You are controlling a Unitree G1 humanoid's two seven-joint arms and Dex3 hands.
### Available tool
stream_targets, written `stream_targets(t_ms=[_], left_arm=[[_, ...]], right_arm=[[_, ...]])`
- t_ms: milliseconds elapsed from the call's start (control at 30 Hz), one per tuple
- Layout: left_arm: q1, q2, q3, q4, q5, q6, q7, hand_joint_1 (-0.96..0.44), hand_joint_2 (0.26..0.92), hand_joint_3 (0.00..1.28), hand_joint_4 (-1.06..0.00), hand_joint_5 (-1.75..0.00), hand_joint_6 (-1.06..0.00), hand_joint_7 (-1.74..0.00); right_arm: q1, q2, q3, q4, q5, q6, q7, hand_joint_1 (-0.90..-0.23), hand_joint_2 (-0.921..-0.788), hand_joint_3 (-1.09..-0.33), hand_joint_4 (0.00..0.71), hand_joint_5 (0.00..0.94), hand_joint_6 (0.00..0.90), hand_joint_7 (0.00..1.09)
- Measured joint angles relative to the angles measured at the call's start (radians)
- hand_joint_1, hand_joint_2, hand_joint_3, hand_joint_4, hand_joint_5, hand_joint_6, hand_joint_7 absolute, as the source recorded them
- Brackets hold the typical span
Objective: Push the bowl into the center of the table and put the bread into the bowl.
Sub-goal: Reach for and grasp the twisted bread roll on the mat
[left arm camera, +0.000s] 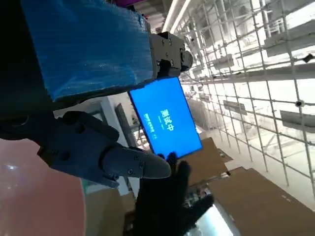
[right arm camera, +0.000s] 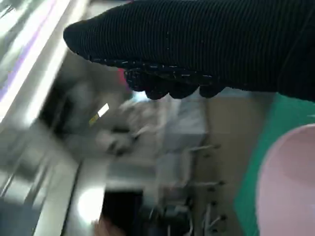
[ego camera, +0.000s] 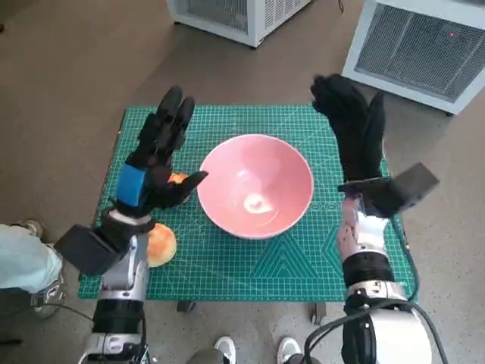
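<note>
Although the pink bowl (ego camera: 256, 184) already sits about in the middle of the green cutting mat (ego camera: 303, 262) that covers the bench, nothing lies inside it but a pale glint of reflected light, so by the look of things the pushing part of the task is done or nearly so and the bread part is still to come. The bread (ego camera: 161, 244), a round golden-brown roll, rests on the mat near the left edge, to the near left of the bowl and partly hidden under the left forearm; a small orange patch showing just behind the thumb may be another piece, but too little of it shows to tell. The left hand (ego camera: 158, 155) hovers to the left of the bowl with its fingers spread toward the far side and its thumb reaching toward the rim, holding nothing. The right hand (ego camera: 355, 125) is raised to the far right of the bowl, fingers held close together and slightly curled, also empty; whether either hand touches the rim cannot be made out. In the left wrist view a blue screen (left arm camera: 165, 118) glows in the room beyond. What remains, judging from this, is to take up the roll and set it in the bowl.
</note>
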Motion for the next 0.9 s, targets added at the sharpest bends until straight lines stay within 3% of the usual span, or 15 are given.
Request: stream_targets(t_ms=[333, 800, 900], left_arm=[[-0.036, -0.007, -0.014, 0.004, -0.001, 0.001, -0.024, -0.46, 0.921, 0.22, -0.15, 0.00, -0.16, -0.11], [-0.064, 0.002, -0.034, -0.032, 0.004, 0.020, -0.048, -0.45, 0.921, 0.22, -0.15, 0.00, -0.15, -0.13], [-0.066, 0.022, -0.034, -0.046, 0.026, 0.021, -0.048, -0.47, 0.919, 0.16, -0.14, 0.00, -0.13, -0.16]], right_arm=[[0.056, -0.010, 0.044, -0.149, 0.052, 0.000, 0.096, -0.700, -0.921, -0.729, 0.284, 0.002, 0.309, 0.16], [0.118, -0.011, 0.090, -0.290, 0.083, 0.040, 0.106, -0.717, -0.921, -0.724, 0.287, 0.003, 0.298, 0.19], [0.122, -0.011, 0.096, -0.295, 0.083, 0.043, 0.106, -0.718, -0.921, -0.723, 0.289, 0.003, 0.296, 0.19]])
